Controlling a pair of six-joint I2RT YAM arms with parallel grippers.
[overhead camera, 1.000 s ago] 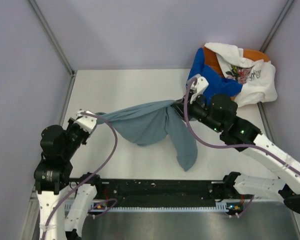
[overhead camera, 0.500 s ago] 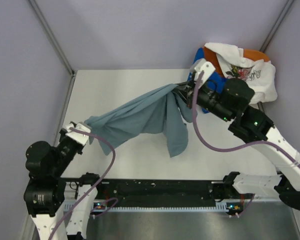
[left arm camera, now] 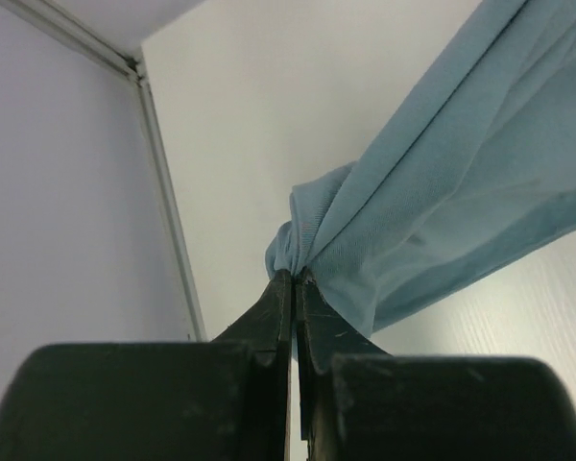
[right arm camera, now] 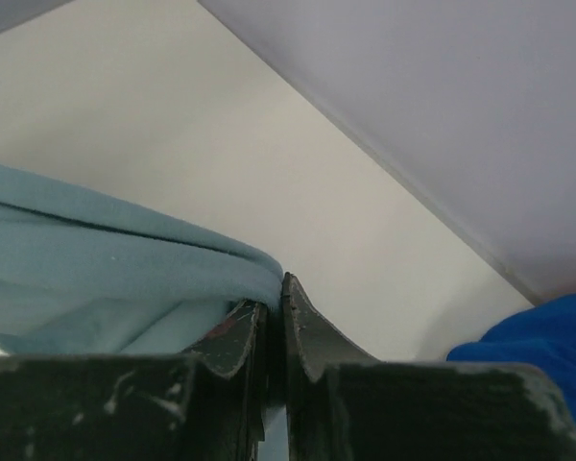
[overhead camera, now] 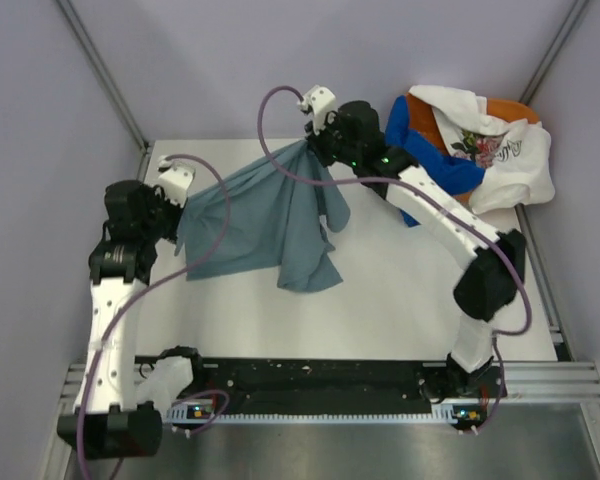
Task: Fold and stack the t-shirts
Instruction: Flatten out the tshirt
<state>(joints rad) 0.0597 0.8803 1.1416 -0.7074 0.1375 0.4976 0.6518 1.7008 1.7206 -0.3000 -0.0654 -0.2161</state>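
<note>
The slate-blue t-shirt (overhead camera: 265, 222) hangs stretched in the air between both grippers, its lower part drooping toward the table. My left gripper (overhead camera: 178, 205) is shut on its left edge; the left wrist view shows the cloth (left arm camera: 432, 202) bunched at my gripper (left arm camera: 295, 276). My right gripper (overhead camera: 310, 148) is shut on the shirt's upper right edge; the right wrist view shows the cloth (right arm camera: 106, 279) pinched in that gripper (right arm camera: 274, 293). The royal blue t-shirt (overhead camera: 425, 160), the white floral t-shirt (overhead camera: 500, 150) and the orange t-shirt (overhead camera: 510, 108) lie piled at the back right.
The white table (overhead camera: 400, 290) is walled by grey panels left, back and right. A black rail (overhead camera: 320, 378) runs along the near edge. Purple cables loop from both arms over the table.
Both arms lowered and swung toward the back, the right one also to the left, with the slate-blue shirt held. The shirt now hangs spread between them.
</note>
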